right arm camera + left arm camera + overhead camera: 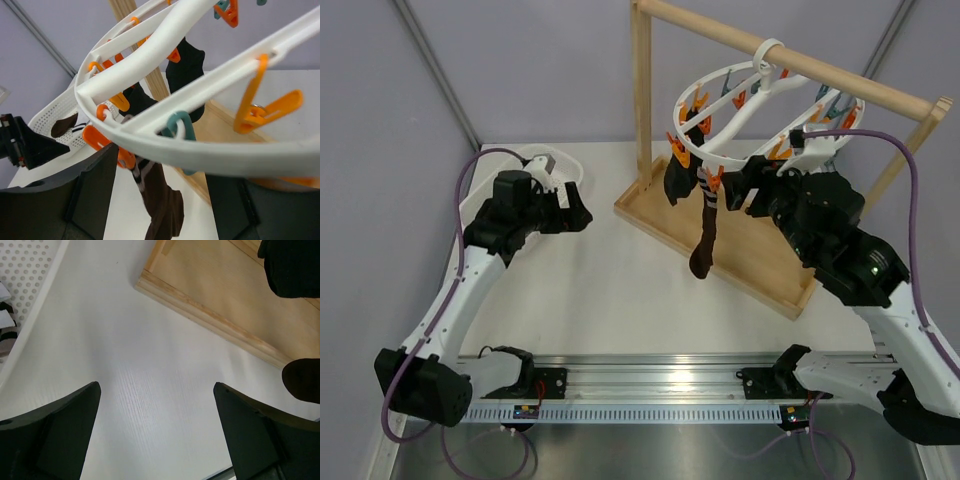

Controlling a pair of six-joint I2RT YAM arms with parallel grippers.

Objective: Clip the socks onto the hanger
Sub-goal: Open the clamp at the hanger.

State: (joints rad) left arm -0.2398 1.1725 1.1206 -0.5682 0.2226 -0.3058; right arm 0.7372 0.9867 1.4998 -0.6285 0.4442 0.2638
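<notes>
At back right of table (610, 290): wooden stand (760, 262), with hanger (748, 117) hooked over its top rail (850, 85). Ring tilted, side toward the arms lower.
Clips (679, 152): orange and teal, dangling around the ring. Most carry nothing.
Socks on hanger: three, all at the ring's left side, just beside each other.
Two black socks: short, each pinched at the top by an orange clip, hanging above the stand's base.
Long sock (706, 238): dark brown with a striped cuff, clipped at the cuff. Toe hangs low over the base; touching or not, cannot tell.
Basket (558, 160): white mesh, back left of table, well apart from the stand. Partly hidden behind the left arm in the top view.
Socks in basket: one brown sock (64, 126) seen through the mesh from the right wrist, striped fabric at the basket's edge in the left wrist view. Count not readable.
Left hand (157, 389): fingers spread wide, nothing between them. Over bare table between basket and the stand's left corner.
Right hand (160, 165): raised to the lower rim of the ring, right of the long sock. Fingers apart, and the rim runs across in front of both fingertips without being pinched. Contact with the rim cannot be told.
</notes>
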